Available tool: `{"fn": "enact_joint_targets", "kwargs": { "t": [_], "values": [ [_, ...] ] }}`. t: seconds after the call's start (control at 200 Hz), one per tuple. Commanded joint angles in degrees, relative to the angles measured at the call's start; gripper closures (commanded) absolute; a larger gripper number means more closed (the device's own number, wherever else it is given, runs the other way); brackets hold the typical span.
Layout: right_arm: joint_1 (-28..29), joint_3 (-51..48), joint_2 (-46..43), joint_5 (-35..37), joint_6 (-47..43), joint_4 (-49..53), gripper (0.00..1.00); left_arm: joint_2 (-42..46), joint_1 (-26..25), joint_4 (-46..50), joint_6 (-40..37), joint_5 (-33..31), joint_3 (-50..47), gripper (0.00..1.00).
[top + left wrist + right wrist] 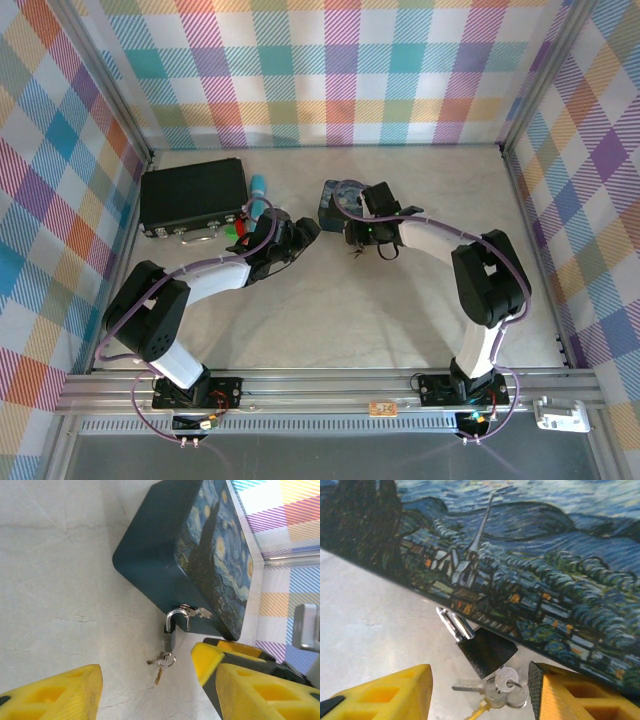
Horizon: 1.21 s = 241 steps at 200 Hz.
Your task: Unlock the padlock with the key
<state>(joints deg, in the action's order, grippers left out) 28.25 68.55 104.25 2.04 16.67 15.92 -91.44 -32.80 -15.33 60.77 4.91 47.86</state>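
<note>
Left gripper and right gripper both hold their yellow fingers apart, gripping nothing. Just beyond, the key lies on its ring against the padlock, whose shackle hangs through the clasp of the painted box. Both look light, stiff, slippery: pinch the lock's flat sides, the key's head. Bare table lies open alongside; the box wall stands close behind

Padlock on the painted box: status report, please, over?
Left gripper and right gripper both open, empty. Small dark padlock hooked through blue Starry Night box hasp, small silvery keys at its base. Nothing blocking the keys.
</note>
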Motion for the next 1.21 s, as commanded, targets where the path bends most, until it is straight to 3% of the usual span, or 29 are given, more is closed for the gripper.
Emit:
{"fn": "enact_joint_targets", "kwargs": {
  "t": [0.0,0.28,0.93,1.2],
  "values": [
    [-0.7,1.9,0.3,2.7,-5.1,1.3,0.46,-0.1,0.2,-1.4,-0.5,1.4,-0.2,0.39],
    [1.4,0.8,0.6,-0.2,-8.3,2.7,0.46,-0.8,0.4,-2.3,-0.2,1.1,0.1,0.39],
    [5.3,7.0,9.4,11.3,-11.6,8.4,0.52,-0.5,1.6,-4.7,0.4,2.2,-2.1,0.39],
    [5.3,6.6,9.4,9.9,-14.4,7.0,0.78,-1.0,1.9,-6.2,0.3,2.7,-2.8,0.39]
  ]
}}
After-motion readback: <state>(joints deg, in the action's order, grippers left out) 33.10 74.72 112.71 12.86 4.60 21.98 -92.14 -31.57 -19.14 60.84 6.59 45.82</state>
